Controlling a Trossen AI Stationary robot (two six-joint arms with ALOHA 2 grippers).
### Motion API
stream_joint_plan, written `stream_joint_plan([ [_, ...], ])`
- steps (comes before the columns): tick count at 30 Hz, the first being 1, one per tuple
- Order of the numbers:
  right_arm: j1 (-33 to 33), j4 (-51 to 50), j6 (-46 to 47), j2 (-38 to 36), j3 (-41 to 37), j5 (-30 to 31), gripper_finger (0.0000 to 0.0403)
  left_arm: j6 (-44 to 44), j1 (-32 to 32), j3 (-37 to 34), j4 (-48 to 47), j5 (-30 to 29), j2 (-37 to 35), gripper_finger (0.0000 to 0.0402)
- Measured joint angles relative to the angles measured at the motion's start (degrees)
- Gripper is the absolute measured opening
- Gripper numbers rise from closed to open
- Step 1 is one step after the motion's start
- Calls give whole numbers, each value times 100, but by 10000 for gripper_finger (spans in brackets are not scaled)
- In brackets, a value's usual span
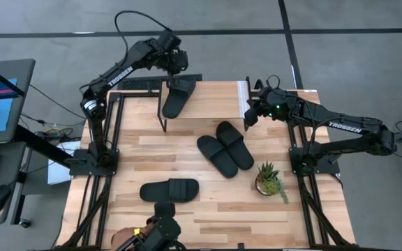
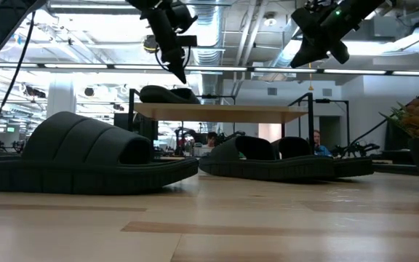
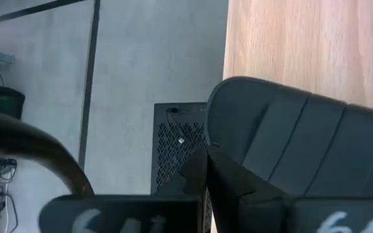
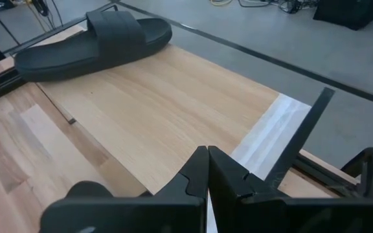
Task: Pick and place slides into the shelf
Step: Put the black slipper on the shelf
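One slide (image 1: 178, 96) lies on the shelf (image 1: 215, 97) at its left end, and the left claw (image 1: 175, 66) hangs just above it, clenched and empty. The right claw (image 1: 251, 111), also clenched and empty, hovers over the shelf's white-strip end, probably waiting. Three slides (image 1: 225, 147) remain on the tabletop (image 1: 187, 223); a brown object at the near edge is cut off.

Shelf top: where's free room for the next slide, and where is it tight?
The shelf is bare from the slide on the shelf across to the white strip. Tight at the slide's end, where the left end effector sits. The right end effector hangs near the strip end. On the tabletop, the slide pair crowds the middle; the lone slide is nearer front.
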Motion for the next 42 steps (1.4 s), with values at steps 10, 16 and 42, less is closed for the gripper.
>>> stream_joint_plan([
  [10,81,4,2,0,0,-77,0,174,-17,-467,37,-160,1,0],
  [16,110,-1,2,0,0,-76,0,316,-21,-784,85,-159,0,0],
  [42,107,-33,0,-2,0,-75,0,785,-152,-795,466,-354,282,0],
])
